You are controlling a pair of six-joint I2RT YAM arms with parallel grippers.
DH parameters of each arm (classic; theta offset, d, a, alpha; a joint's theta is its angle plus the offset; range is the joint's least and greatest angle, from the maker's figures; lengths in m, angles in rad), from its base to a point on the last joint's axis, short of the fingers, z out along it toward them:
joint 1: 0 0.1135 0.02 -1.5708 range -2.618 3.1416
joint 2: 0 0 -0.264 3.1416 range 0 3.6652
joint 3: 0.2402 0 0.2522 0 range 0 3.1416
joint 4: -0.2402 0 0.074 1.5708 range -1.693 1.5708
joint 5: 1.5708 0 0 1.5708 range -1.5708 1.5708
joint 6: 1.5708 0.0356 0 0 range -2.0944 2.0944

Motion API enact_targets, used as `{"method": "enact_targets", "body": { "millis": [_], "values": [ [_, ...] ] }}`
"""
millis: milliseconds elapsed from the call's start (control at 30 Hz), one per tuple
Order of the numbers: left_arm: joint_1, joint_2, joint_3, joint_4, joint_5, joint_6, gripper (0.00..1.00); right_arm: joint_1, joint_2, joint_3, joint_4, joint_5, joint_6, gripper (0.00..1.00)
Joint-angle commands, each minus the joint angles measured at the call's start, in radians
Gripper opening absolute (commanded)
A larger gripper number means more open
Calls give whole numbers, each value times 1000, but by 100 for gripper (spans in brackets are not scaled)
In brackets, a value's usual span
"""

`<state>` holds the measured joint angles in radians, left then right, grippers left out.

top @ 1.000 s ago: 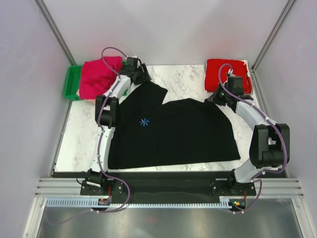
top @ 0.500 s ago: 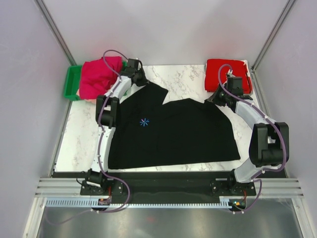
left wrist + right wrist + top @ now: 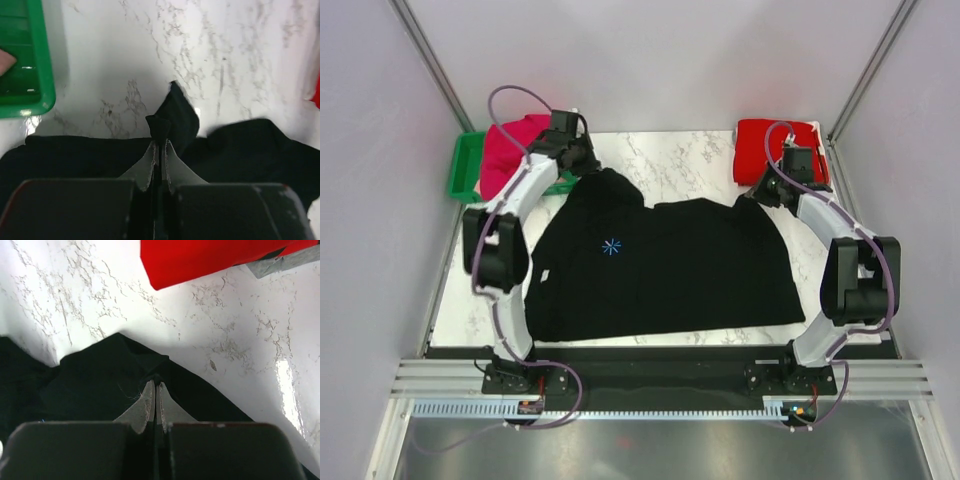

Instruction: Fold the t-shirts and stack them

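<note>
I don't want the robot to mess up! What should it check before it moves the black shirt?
1. Grip of left gripper on black tee: ok, shut on it.
2. Grip of right gripper on black tee: ok, shut on it.
3. Red tee apart from black tee: ok.
4. Bin apart from left gripper: ok.
5. Black tee lying smooth: not ok, it peaks at the left grip.
6. Near hem free: cannot tell, black on black.
</note>
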<state>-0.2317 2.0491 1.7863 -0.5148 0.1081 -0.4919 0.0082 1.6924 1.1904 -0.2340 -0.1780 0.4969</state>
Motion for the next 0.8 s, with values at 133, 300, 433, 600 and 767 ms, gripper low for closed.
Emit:
{"method": "enact_targets", "body": {
  "millis": [133,300,433,600,767],
  "values": [
    [-6,-429,-328,25,-90,27,2,-10,-134,-60,15,46,-9,0],
    [-4,-615,-511,24,-105,26,2,-53,-163,-109,22,63,-31,0],
    [-6,-750,-677,32,-133,15,2,-66,-207,-159,25,78,-31,0],
    [-6,-878,-806,33,-127,-2,2,-77,-267,-216,41,146,-18,0],
    [-6,-983,-910,32,-159,-20,2,-122,-292,-259,44,172,17,0]
  ]
}}
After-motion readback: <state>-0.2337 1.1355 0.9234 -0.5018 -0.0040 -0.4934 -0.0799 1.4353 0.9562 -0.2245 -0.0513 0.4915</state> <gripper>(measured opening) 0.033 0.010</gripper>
